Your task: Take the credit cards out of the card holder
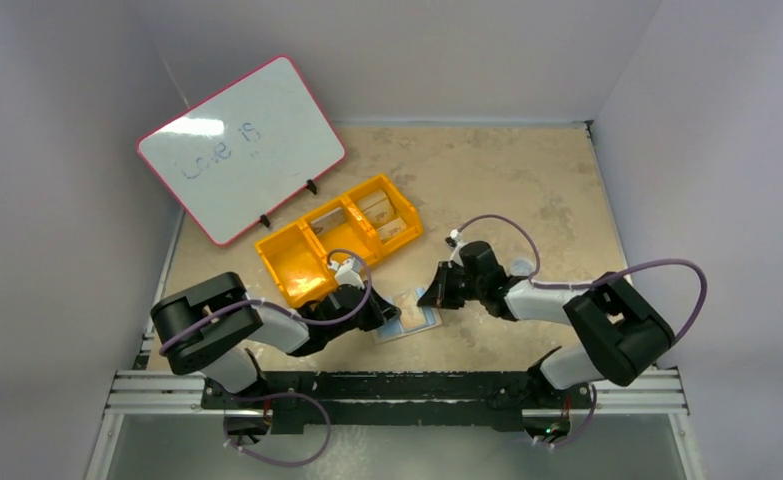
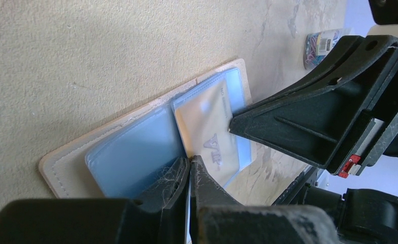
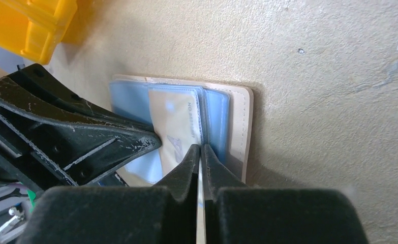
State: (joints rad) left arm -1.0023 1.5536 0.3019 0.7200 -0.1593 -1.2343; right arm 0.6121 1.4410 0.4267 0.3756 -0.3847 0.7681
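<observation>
Right wrist view: right fingers (image 3: 214, 168) and left fingers (image 2: 172, 183) are shut, grip unclear, tips at the tan credit card (image 3: 176, 124) in the open card holder (image 3: 240, 117) on the near desk (image 3: 313, 76); pin the holder, slide the card out flat.

1. Left arm (image 1: 267, 328) folded low, forearm reaching right toward the middle of the table.
2. Left end effector (image 1: 381, 312) pitched down, tips at the surface; its fingers (image 2: 179, 175) are pressed together with no gap showing.
3. Right arm (image 1: 547, 298) has its elbow out to the right, forearm reaching left.
4. Right end effector (image 1: 430, 296) pitched down, its fingers (image 3: 186, 162) closed to a hairline slit.
5. The two end effectors face each other, tips near but apart.
</observation>
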